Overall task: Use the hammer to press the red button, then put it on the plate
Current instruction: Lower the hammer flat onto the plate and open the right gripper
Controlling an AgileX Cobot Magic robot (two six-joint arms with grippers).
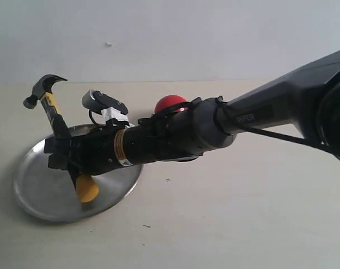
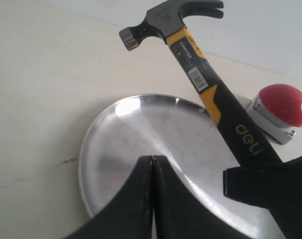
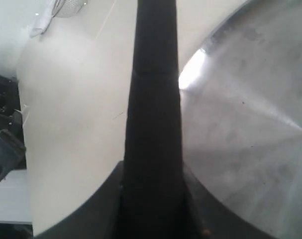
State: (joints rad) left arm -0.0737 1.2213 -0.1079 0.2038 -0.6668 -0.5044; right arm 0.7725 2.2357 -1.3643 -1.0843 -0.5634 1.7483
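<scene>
Nearest: a wide, shallow round plate of brushed silver metal, flat on the pale tabletop. Just above its middle, touching or barely clear (cannot tell which), the yellow looped end of the small claw hammer, with the black rubber handle slanting steeply up and away to a dark metal head. Clamped low on that handle: the right tool, reaching across from the right side. By the look of things, poised over the plate but not yet laid down. Main risk on release: with the heavy head so high and seemingly out beyond the far rim, likely to topple head-first onto the tabletop rather than settle inside, so calls for lowering and flattening first. Could also skid on the slick metal, or rock the plate by landing on its raised rim. Close by, off to the left of the plate: the left tool, pressed together on nothing, near enough to be struck by a falling handle. Farther back, just beside the plate's rim and half hidden behind the right forearm: the glossy red dome button on a square light-grey base, liable to be knocked on withdrawal. Whether already pressed: cannot tell.
</scene>
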